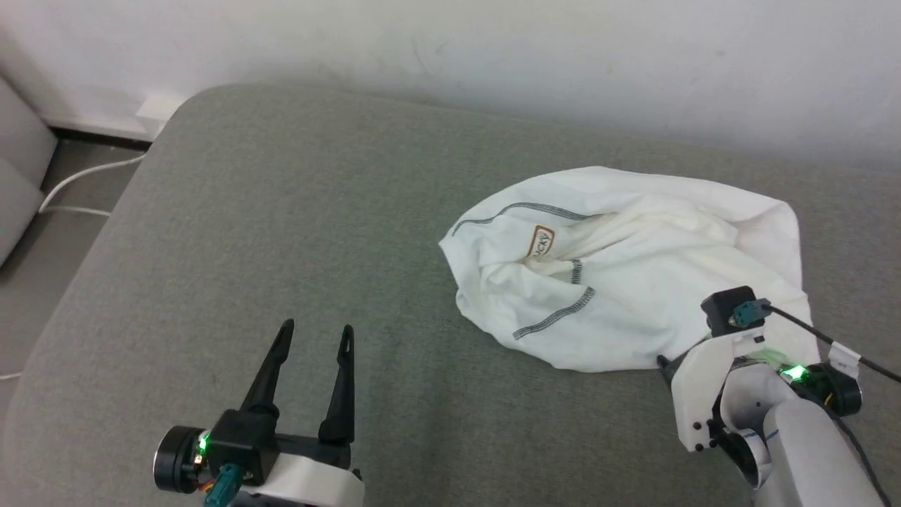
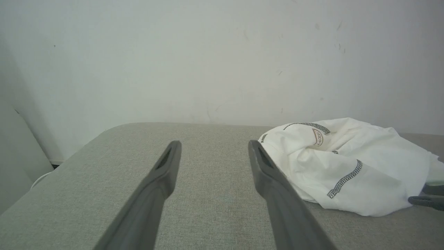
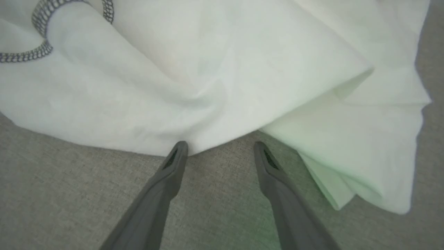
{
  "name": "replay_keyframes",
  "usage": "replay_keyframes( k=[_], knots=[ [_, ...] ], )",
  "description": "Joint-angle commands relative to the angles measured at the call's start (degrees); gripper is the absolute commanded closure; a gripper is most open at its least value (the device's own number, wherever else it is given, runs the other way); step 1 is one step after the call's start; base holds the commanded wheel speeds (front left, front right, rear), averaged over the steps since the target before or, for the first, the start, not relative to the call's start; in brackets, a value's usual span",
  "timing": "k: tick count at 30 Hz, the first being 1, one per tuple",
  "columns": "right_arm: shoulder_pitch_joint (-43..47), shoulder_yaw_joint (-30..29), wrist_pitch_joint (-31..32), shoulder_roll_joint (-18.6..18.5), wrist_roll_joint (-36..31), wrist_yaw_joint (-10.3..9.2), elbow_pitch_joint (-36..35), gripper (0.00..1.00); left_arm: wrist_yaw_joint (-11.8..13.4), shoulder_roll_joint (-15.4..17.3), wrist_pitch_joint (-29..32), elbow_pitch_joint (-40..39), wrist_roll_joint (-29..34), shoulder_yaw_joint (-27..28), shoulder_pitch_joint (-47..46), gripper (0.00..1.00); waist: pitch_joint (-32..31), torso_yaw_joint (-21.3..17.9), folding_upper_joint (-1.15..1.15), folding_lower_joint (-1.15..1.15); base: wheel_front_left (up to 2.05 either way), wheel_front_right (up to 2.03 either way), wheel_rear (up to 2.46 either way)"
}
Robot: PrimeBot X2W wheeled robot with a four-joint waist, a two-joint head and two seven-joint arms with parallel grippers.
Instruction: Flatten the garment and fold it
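Garment (image 1: 633, 267): white, crumpled heap, grey zigzag seams (image 1: 552, 320), brown-edged patch (image 1: 540, 241) up, on grey cushion (image 1: 317, 211) to my right. My left gripper (image 1: 314, 336) gapes empty, well apart; my right gripper (image 3: 220, 147) gapes at its edge.

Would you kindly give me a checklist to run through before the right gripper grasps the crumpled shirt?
1. Is the right gripper open: ok.
2. Are its fingertips at the near edge of the garment: ok. Whether they touch it: cannot tell.
3. Is the left gripper open and apart from the garment: ok.
4. Is the garment flat: not ok, it is bunched in a heap.
5. Is there bare grey cushion beside it for spreading: ok.
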Motion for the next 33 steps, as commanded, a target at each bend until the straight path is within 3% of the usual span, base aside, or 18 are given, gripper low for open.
replay_keyframes(
  k=[1, 8, 10, 16, 20, 27, 33],
  knots=[
    [-1.3, -0.6, 0.6, 0.1, 0.1, -0.11, 1.4, 0.0, -0.6, -0.6, -0.3, 0.2, 0.6, 0.5, -0.8, 0.0, 1.7, 2.5, 0.0, -0.01, 0.0, 0.0, 0.0],
    [-3.3, -2.2, 0.4, 2.0, 2.8, -0.11, 8.0, 0.0, -1.8, -1.6, -0.3, 0.6, 1.7, 1.6, -1.0, 0.0, 2.1, 3.2, 0.0, -0.01, 0.0, 0.0, 0.0],
    [-3.5, -0.6, 0.3, 2.2, 3.0, -0.11, 9.5, 1.0, -2.1, -1.8, -0.3, 0.8, 2.1, 1.8, -1.0, 0.0, 1.8, 2.8, 0.0, -0.01, 0.0, 0.0, 0.0],
    [-2.2, 1.0, -0.8, 0.6, 3.3, -0.11, 9.1, 1.0, -2.7, -2.2, -0.3, 0.9, 2.5, 2.8, -0.6, 0.0, 0.0, -0.5, 0.0, -0.01, 0.0, 0.0, 0.0],
    [0.8, 0.5, 0.6, -3.0, 3.7, -0.11, 4.4, 1.0, -3.0, -2.3, -0.3, 1.1, 2.6, 3.8, 0.2, 0.0, -1.8, -4.6, 0.0, -0.01, 0.0, 0.0, 0.0],
    [10.1, -5.3, 11.3, -12.2, 4.6, -0.11, -8.9, 1.0, -3.7, -2.6, -0.3, 1.4, 2.9, 4.5, 0.5, 0.0, -3.9, -11.3, 0.0, -0.01, 0.0, 0.0, 0.0],
    [17.1, -11.4, 17.7, -13.5, 4.9, -0.11, -16.6, 1.0, -4.5, -2.9, -0.3, 1.8, 2.9, 3.7, -0.6, 0.0, -3.4, -15.1, 0.0, -0.01, 0.0, 0.0, 0.0]
  ],
)
